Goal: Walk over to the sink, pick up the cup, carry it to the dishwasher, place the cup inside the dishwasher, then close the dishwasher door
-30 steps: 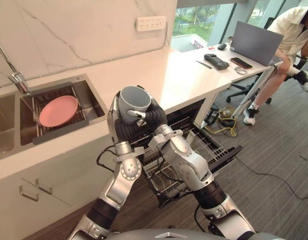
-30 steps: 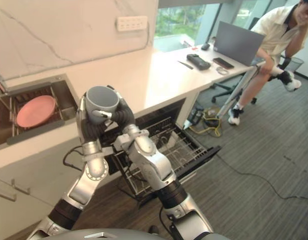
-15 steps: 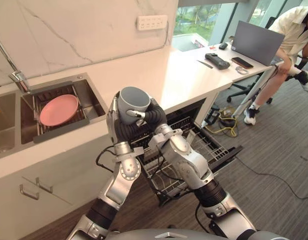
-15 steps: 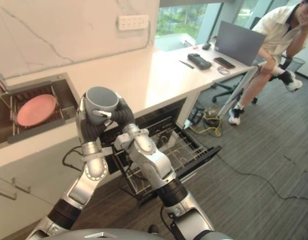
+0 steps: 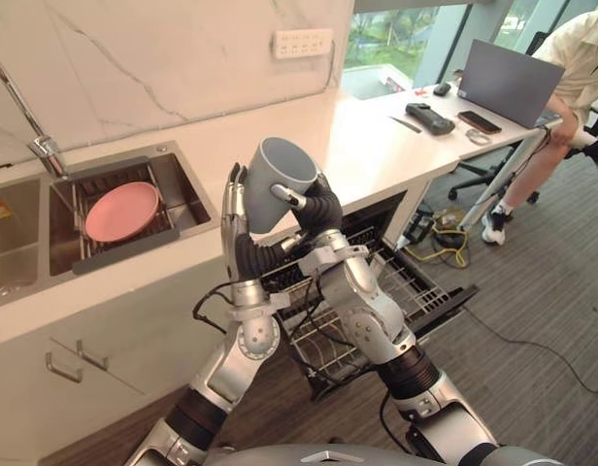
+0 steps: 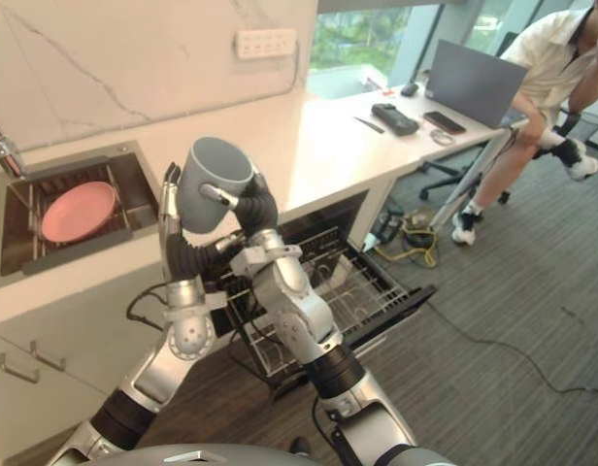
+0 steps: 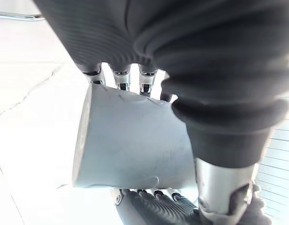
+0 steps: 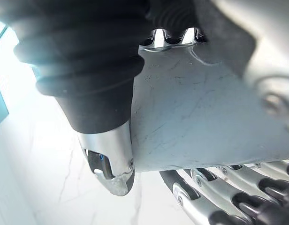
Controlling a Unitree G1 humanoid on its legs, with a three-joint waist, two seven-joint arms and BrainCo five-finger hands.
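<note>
Gripping the tilted grey cup (image 5: 278, 181) — right hand (image 5: 324, 208) curled round it, left hand open beside it.

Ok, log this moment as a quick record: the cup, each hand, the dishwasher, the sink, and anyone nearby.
cup: grey cup, tilted, held aloft in the right hand, not yet in the dishwasher
left hand: left hand open beside the cup, fingers up one side
right hand: right hand curled round the other side, thumb across the cup's wall
dishwasher: dishwasher door down, wire rack pulled out
sink: sink holds a pink plate
nearby: person seated at a desk with a laptop
</note>
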